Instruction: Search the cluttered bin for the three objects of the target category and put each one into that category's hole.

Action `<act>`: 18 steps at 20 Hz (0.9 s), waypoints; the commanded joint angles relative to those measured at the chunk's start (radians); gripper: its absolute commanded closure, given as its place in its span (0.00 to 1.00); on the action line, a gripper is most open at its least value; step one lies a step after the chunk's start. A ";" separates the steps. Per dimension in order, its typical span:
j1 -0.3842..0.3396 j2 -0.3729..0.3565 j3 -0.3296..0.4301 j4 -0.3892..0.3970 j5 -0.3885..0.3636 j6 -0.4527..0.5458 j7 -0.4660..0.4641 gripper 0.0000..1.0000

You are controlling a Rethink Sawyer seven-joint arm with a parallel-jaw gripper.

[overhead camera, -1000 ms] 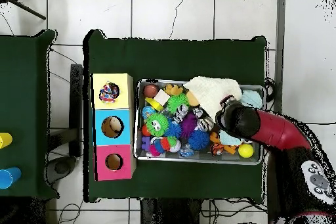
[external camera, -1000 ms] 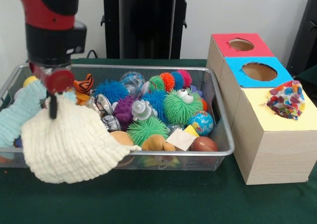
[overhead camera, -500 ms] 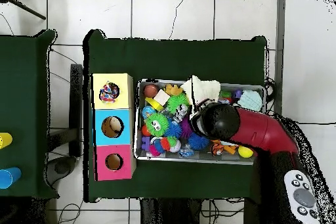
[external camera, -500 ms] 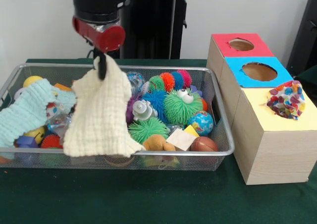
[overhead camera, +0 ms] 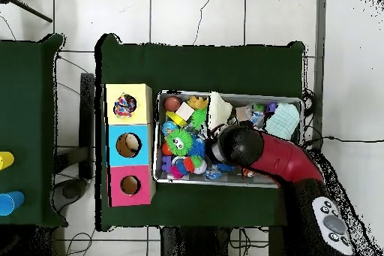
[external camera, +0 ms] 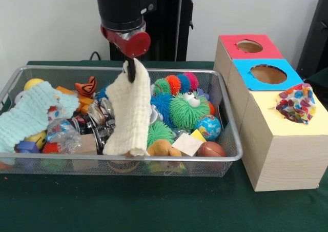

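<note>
A: The gripper (external camera: pixel 131 70) is pinched shut on the top corner of a cream cloth (external camera: pixel 131 114), which hangs in a long limp fold above the middle of the bin (external camera: pixel 225 157). Its lower hem reaches down to the front rim.

B: And from above?

A: The arm's round black end hides the fingers there. Only a pale strip of the cloth shows beside the arm's black end. The front view is the one that shows the grip.

B: What does the overhead view add?

A: The row of three boxes along one short side of the bin, their tops yellow, blue and red, each with a round hole.

B: Where is the patchwork ball?

A: The patchwork ball (external camera: pixel 296 103) sits in the hole (external camera: pixel 294 116) of the yellow-topped box (external camera: pixel 279 155), the upper part standing proud of the panel. From above it fills that opening (overhead camera: pixel 124 106). It looks soft, covered in small red, blue, yellow, white and green patches.

B: Textures in the bin?

A: Silver wire mesh with a thick rim. The cloth has a waffle-like knit. A pale blue cloth (external camera: pixel 28 116) of similar weave lies draped at one end. A spiky green ball with googly eyes (external camera: pixel 188 110) sits near a smooth globe-print ball (external camera: pixel 208 127), with a small brown ball (external camera: pixel 210 149) just in front.
</note>
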 commanded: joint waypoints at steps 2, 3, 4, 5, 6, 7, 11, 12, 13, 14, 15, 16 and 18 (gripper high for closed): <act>0.015 0.067 0.081 0.138 0.092 -0.076 0.130 1.00; 0.022 0.069 0.076 0.140 0.094 -0.084 0.133 1.00; 0.023 0.070 0.077 0.142 0.100 -0.081 0.129 1.00; 0.030 0.076 0.068 0.135 0.095 -0.080 0.123 1.00; 0.038 0.080 0.058 0.128 0.084 -0.079 0.113 1.00; 0.039 0.083 0.053 0.121 0.078 -0.077 0.104 1.00; 0.036 0.084 0.048 0.123 0.063 -0.121 0.090 0.00; 0.036 0.083 0.047 0.122 0.059 -0.125 0.087 0.00; 0.033 0.067 0.040 0.123 0.048 -0.120 0.074 0.00; 0.036 0.059 0.033 0.118 0.043 -0.118 0.071 0.00; 0.046 0.047 0.019 0.123 0.043 -0.118 0.085 0.00; 0.049 0.029 0.018 0.134 0.053 -0.116 0.094 0.00; 0.075 -0.005 -0.015 0.134 0.041 -0.096 0.107 0.00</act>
